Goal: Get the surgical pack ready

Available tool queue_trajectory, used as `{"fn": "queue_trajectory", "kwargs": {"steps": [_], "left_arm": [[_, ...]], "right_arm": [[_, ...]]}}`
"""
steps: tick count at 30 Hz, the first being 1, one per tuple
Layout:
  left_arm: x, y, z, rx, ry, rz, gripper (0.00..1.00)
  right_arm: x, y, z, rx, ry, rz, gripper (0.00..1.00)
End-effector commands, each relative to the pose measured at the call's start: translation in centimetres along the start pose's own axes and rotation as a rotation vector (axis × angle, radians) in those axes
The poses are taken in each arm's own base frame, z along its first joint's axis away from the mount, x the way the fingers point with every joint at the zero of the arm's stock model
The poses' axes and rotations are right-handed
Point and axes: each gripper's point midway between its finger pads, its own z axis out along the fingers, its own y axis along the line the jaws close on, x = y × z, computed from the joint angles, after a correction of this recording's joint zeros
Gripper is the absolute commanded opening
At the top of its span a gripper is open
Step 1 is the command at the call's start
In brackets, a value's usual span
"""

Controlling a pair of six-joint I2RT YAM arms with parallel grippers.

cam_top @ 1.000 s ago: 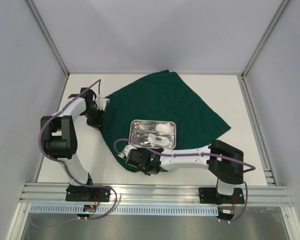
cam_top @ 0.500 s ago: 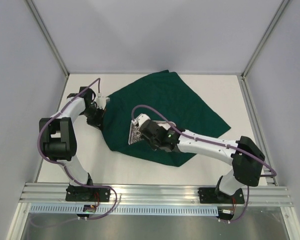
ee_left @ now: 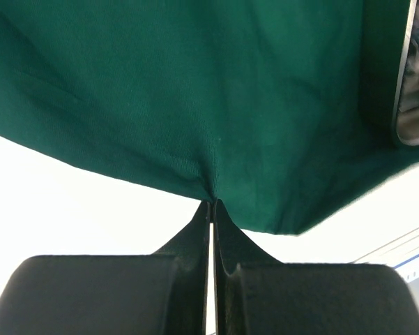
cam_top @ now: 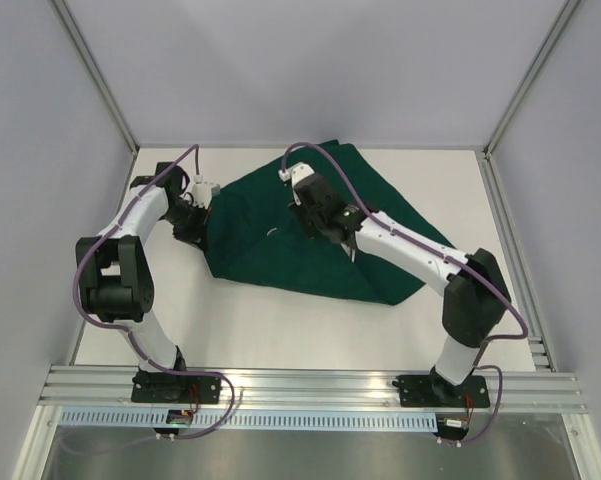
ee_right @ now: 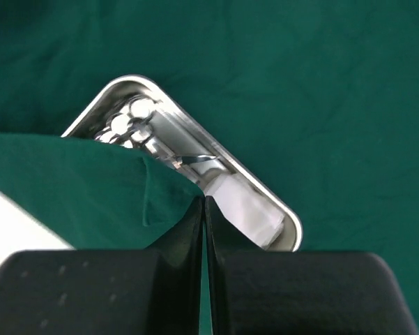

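A white table [cam_top: 280, 330], enclosed by grey walls [cam_top: 310, 70], carries the green drape [cam_top: 270, 255].

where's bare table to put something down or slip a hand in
Bare table runs between the near edge of the green drape and the arm bases. Another patch lies between the drape's right corner and the right table edge, far side. Crowded: the middle, where the right arm crosses the drape, and the left edge by the left gripper.

Bare tabletop [cam_top: 280, 335] lay open in front of the green drape [cam_top: 280, 255]. The right arm [cam_top: 410, 255] stretched diagonally over the drape, and the left arm [cam_top: 145, 215] crowded its left edge.
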Motion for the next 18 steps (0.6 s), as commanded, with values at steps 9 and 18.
{"fn": "queue_trajectory", "kwargs": {"steps": [9, 18], "left_arm": [[-1.5, -1.0, -1.2, 0.040, -0.019, 0.066, 0.16], [-1.9, -0.6, -1.6, 0.019, -0.008, 0.071, 0.36]], "right_arm": [[-5.1, -7.9, 7.8, 0.129, -0.040, 0.130, 0.00], [-3.6, -10.6, 13.0, 0.184, 0.033, 0.214, 0.01]]}}
